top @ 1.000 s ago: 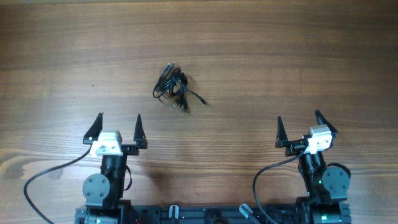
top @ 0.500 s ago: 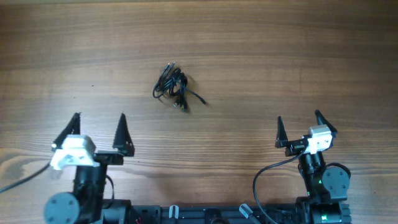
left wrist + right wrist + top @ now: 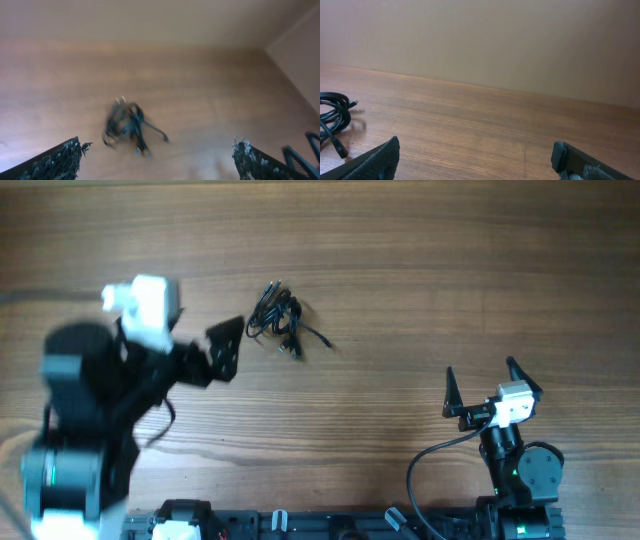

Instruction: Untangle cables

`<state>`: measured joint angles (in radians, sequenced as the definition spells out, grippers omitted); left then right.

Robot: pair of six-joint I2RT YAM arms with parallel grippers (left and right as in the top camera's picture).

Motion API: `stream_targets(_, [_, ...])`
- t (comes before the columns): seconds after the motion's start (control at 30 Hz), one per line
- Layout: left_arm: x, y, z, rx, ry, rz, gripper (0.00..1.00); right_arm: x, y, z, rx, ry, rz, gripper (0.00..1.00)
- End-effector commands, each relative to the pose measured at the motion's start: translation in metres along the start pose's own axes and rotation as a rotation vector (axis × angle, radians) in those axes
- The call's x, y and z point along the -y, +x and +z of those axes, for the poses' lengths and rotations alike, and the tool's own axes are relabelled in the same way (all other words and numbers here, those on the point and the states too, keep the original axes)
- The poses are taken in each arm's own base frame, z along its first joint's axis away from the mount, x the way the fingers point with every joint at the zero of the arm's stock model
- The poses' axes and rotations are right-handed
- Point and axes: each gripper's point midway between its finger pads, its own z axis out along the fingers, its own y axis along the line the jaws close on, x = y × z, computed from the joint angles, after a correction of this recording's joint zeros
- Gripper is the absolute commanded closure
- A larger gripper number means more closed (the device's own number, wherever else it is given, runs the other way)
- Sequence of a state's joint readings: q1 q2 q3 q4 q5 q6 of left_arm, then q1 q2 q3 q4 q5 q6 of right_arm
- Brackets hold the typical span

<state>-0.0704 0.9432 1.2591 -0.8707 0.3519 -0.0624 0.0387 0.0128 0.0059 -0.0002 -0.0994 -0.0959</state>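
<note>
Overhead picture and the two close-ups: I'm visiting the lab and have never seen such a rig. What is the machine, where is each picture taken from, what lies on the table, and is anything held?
These are two robot arms at a wooden table, each ending in a two-finger gripper. The overhead picture comes from a fixed camera looking straight down. The other two come from small cameras on the wrists, so the dark tips in their lower corners are that arm's own fingers. On the table lies one clump of thin black cables, tangled together. The left gripper is open and faces the clump from well above, without gripping it; from above that arm looks blurred. The right gripper is open too, back by its base and well away from the cables. Nothing is held.
</note>
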Motion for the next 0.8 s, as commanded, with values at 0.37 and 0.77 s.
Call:
stream_targets(0.37, [-0.015, 0.063, 0.125, -0.452, 0.173, -0.220, 0.00, 0.002, -0.002, 0.000, 0.007, 0.011, -0.010, 0.00])
stream_targets(0.77, [-0.058, 0.086, 0.176, -0.513, -0.010, -0.380, 0.00, 0.002, -0.002, 0.000, 0.007, 0.011, -0.010, 0.00])
